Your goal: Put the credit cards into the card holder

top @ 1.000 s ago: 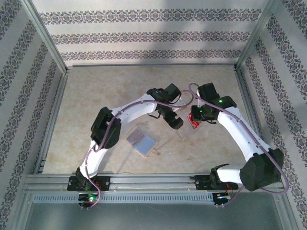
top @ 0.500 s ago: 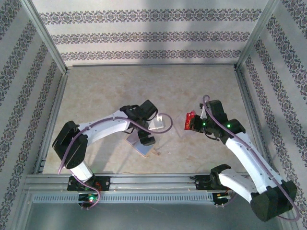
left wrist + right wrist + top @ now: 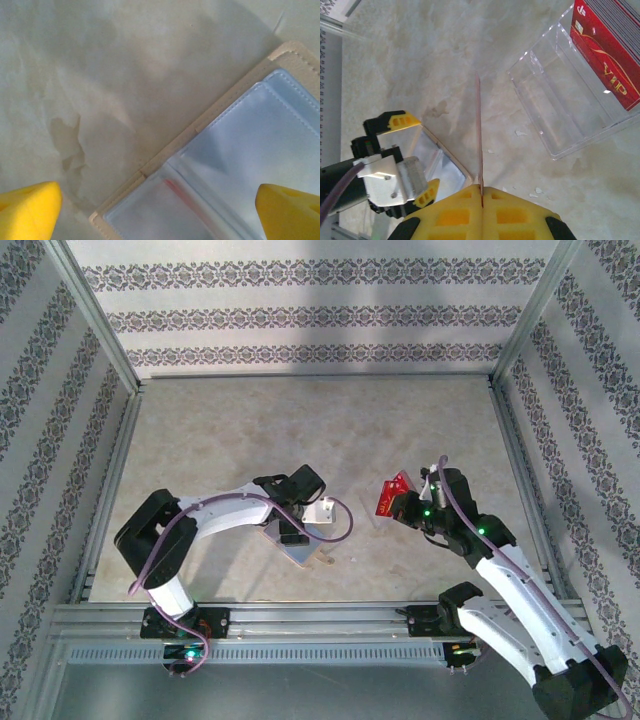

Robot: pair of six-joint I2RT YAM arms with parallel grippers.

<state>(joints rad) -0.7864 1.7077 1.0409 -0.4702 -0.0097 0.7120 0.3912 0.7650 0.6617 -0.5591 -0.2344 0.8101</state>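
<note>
Right wrist: right gripper (image 3: 481, 189) clamps red card (image 3: 479, 130) edge-on, long axis forward.

Card holder (image 3: 308, 548): on the table (image 3: 220, 440), left of centre, toward the near edge.
Left gripper (image 3: 291, 530): directly over the card holder's edge.
Right gripper (image 3: 402, 506): well right of the card holder, above the table.
Credit card (image 3: 479, 130): on edge between the right gripper's fingers.
Box (image 3: 550, 110): on the table, just beside that card.
Card stack (image 3: 607, 50): in the box, at the end farther from the right gripper.
</note>
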